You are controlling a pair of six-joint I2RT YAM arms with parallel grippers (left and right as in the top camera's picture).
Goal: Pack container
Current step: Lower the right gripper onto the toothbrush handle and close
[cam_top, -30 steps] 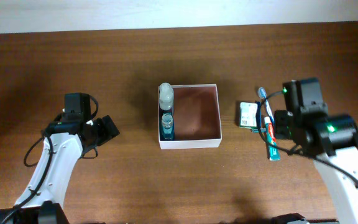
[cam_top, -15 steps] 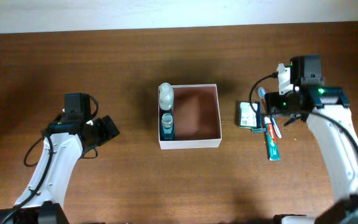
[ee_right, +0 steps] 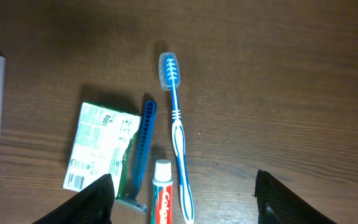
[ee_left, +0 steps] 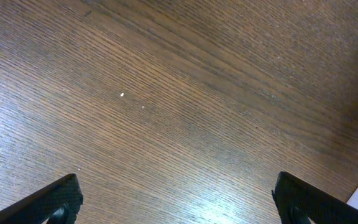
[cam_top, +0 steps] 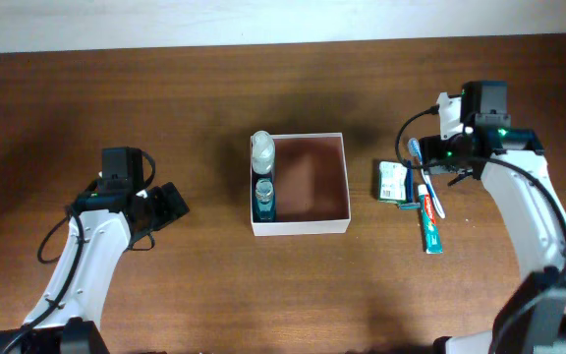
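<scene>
- Container (cam_top: 308,226) sits near the middle of the table (cam_top: 214,88), open top up, its reddish-brown floor mostly bare.
- Two bottles lie along its left wall: a clear bottle with a white cap (cam_top: 262,149) at the far end, poking over the rim, and a blue bottle (cam_top: 264,197) nearer the front wall.
- Toward the table's right edge, apart from the container, four toiletries lie on the wood.
- Closest to the container is a green-and-white packet (ee_right: 98,146), with a blue razor (ee_right: 143,149) touching its right side.
- A blue-and-white toothbrush (ee_right: 176,124) lies just beside the razor, bristle end toward the far edge.
- The cap of a toothpaste tube (ee_right: 161,193) sits between razor and toothbrush handle.
- Right gripper (ee_right: 184,177) hangs above these toiletries, jaws spread and grasping nothing.
- Left gripper (ee_left: 176,186) is over bare wood toward the table's left side, jaws fully spread and empty.
</scene>
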